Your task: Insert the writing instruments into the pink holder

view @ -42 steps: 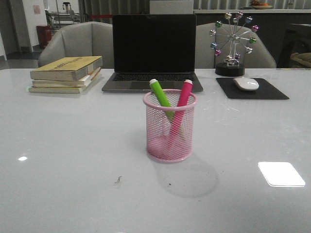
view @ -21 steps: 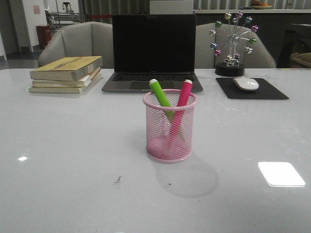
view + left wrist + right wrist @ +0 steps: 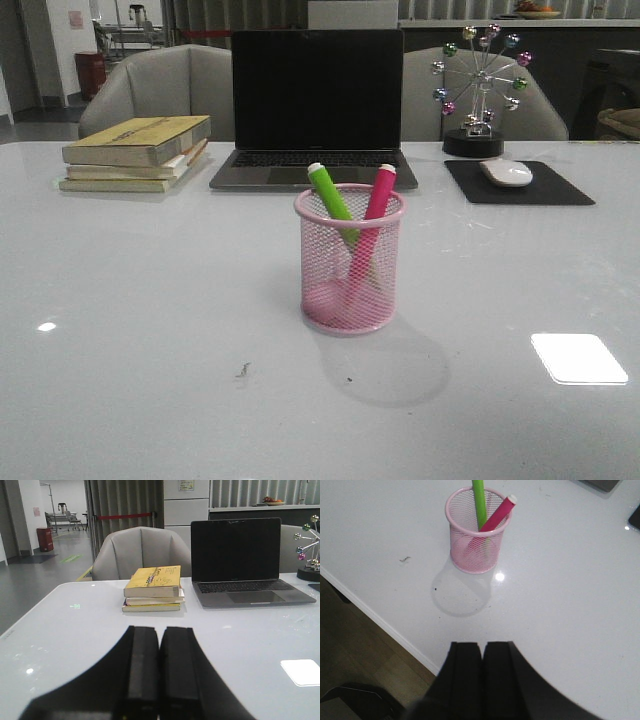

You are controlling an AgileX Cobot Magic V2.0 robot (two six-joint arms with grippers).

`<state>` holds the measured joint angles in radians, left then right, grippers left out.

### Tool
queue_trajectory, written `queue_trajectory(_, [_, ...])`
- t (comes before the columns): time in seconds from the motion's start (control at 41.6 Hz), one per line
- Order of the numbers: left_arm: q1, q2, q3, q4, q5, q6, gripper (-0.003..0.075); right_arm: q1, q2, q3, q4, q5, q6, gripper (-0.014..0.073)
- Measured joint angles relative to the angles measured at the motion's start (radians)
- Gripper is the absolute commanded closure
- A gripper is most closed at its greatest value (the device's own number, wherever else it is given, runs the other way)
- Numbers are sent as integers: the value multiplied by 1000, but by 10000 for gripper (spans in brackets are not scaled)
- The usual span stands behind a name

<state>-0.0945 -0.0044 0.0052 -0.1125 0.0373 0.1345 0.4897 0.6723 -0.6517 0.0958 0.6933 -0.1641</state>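
Observation:
The pink holder stands upright in the middle of the table. Inside it lean the green marker and the magenta marker, whitish ends up and crossing just below the rim. The right wrist view shows the same pink holder with the green marker and magenta marker in it. My right gripper is shut and empty, well back from the holder over the table's near edge. My left gripper is shut and empty, above bare table facing the books. Neither gripper shows in the front view.
A stack of books lies back left, an open laptop back centre. A mouse on a black pad and a ball ornament are back right. The table's near edge runs by the right gripper.

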Motion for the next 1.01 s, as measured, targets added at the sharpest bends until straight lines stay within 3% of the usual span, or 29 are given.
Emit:
queue_trajectory(0.432, [0,0,0,0,0,0,629,-13,-31,8,0,2,0,539])
queue_trajectory(0.553, [0,0,0,0,0,0,629,-109,-116,69,2,-55,0,539])
queue_trajectory(0.769, [0,0,0,0,0,0,629,-364,-393,320,2,-334,0,539])
queue_trajectory(1.009, [0,0,0,0,0,0,629,-484,-647,605,23,-558,0,539])
